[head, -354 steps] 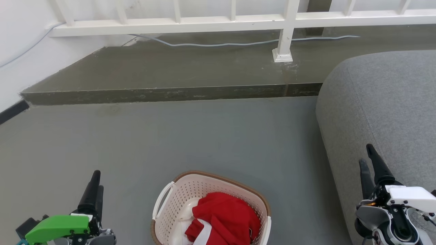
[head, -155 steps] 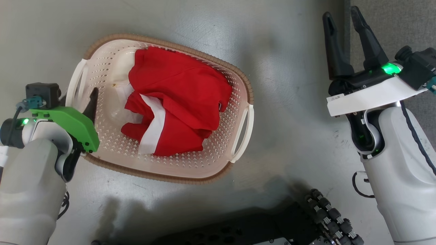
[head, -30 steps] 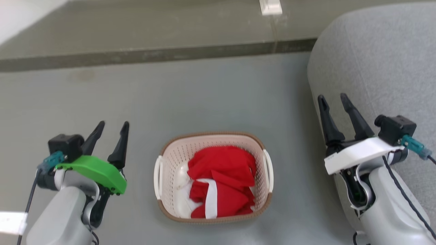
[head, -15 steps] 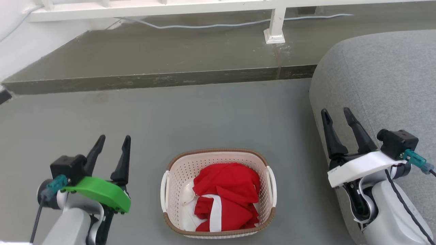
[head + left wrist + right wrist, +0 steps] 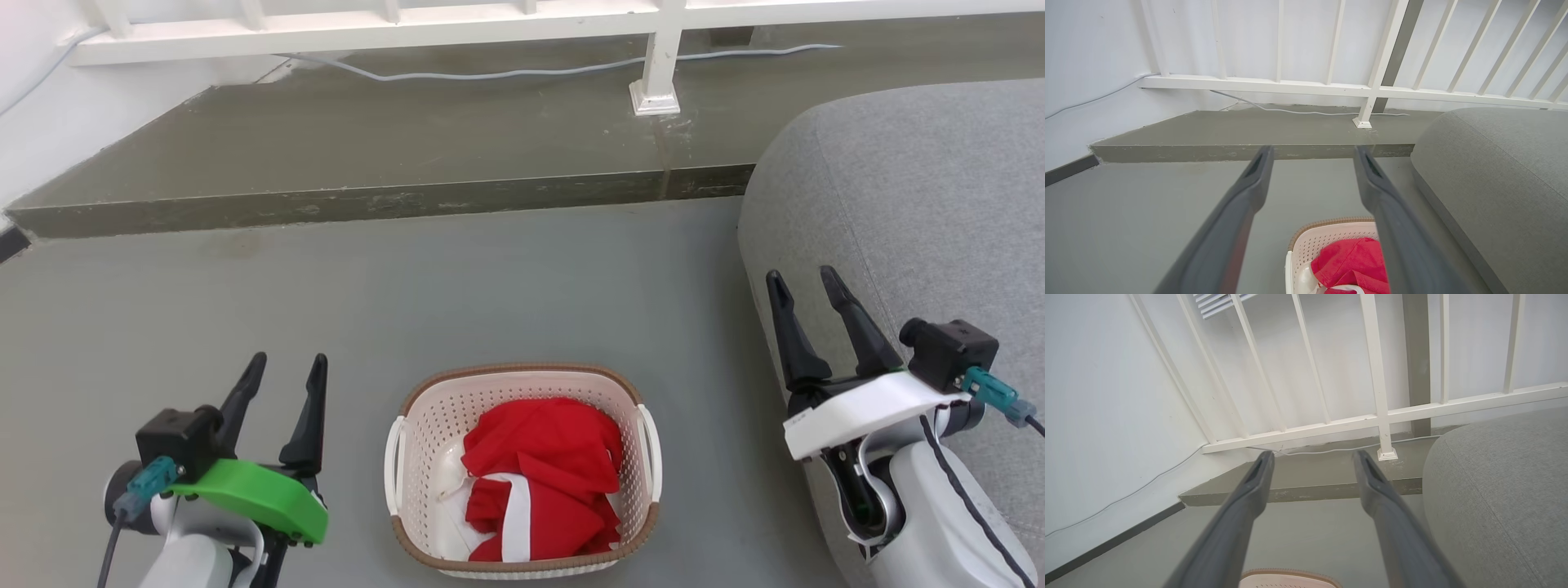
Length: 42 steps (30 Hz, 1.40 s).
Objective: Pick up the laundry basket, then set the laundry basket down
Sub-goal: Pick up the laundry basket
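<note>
Right, both ends are free. Left gripper (image 5: 290,358): the two dark fingers are spread with a clear gap, nothing between them and touching nothing. It hangs above the grey floor (image 5: 490,278), near the left side of the laundry basket (image 5: 522,369), tips pointing toward the raised step (image 5: 367,147).

Right gripper (image 5: 799,273): same spread, also empty. It sits off the basket's right side, further from it than the left one. Its fingers overlap the edge of the grey sofa (image 5: 922,196) in the head view; can't tell whether they touch it.

Basket stands upright on the floor between the two grippers, low in the middle of the head view, brown rim up. One white handle on each side, neither gripped. Inside is a crumpled red garment (image 5: 547,457) with a white band.

Left wrist view: the basket's far rim and the red cloth show low down, partly behind one finger. Right wrist view: a sliver of brown rim at the bottom edge, between the fingers.
</note>
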Tool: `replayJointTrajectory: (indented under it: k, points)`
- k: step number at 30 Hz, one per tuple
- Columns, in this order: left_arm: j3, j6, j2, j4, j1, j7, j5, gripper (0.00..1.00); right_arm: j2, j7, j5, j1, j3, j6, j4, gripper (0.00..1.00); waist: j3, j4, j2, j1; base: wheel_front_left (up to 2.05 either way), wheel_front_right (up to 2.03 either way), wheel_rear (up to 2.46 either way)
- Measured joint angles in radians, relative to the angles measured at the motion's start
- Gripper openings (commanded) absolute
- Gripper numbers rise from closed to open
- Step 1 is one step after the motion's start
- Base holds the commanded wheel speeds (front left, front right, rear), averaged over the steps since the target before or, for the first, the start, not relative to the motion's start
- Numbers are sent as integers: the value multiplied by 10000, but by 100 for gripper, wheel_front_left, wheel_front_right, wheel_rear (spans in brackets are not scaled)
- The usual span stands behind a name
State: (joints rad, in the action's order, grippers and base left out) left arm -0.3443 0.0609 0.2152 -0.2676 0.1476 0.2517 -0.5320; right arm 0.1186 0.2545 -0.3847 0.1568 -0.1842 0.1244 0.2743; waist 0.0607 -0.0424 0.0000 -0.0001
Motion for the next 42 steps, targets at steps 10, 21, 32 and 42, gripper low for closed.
replayJointTrajectory:
  k: [10, 21, 32, 42]
  points:
    - [261, 21, -144, 259, -350, 0, 178, 100, 12, 0, 61, -65, 13, 0, -58, 100, 9, 5, 0, 0, 0, 0, 0]
    - [535, 190, -378, 466, -492, 0, 539, 100, 12, 0, 71, -67, 94, 0, -105, 100, 137, -12, 0, 0, 0, 0, 0]
    - [746, 276, -479, 502, -516, 0, 700, 100, 12, 0, 73, -68, 130, 0, -121, 100, 230, -6, 0, 0, 0, 0, 0]
    - [895, 357, -627, 566, -646, 0, 780, 100, 21, 0, 73, -69, 178, 0, -169, 100, 414, -24, 0, 0, 0, 0, 0]
